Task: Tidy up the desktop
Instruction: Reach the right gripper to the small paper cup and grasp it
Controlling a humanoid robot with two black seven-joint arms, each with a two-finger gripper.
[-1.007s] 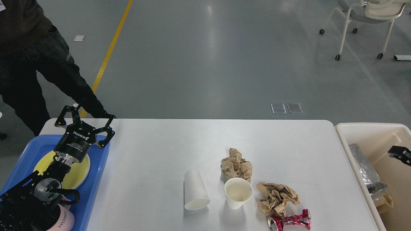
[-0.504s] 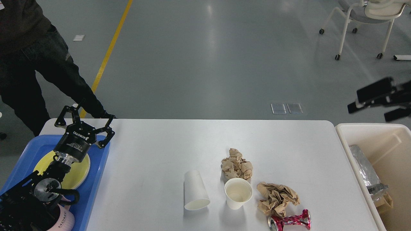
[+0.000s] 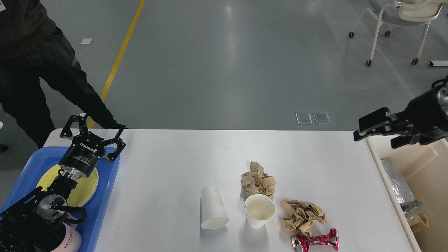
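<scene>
While the right gripper (image 3: 374, 132) hangs above the far right corner of the desktop (image 3: 175, 175), its fingers (image 3: 371, 120) stand apart and hold nothing. The desktop, a wide white surface, fills the lower middle of the head view, between a blue tray (image 3: 105, 196) on the left and a cream bin (image 3: 409, 147) on the right. The left gripper (image 3: 91, 131) rests over the tray's far edge, fingers spread and empty. Litter lies near the front right of the surface: two crumpled brown paper balls (image 3: 258, 178) (image 3: 302, 216), an upright paper cup (image 3: 259, 210), a paper cup on its side (image 3: 212, 208) and a crushed red can (image 3: 316, 240). The likely step is a reach for one of these. A good reach descends from above onto the nearer paper ball, fingers straddling its bulk, clear of the upright cup, which stands close beside it and could tip.
</scene>
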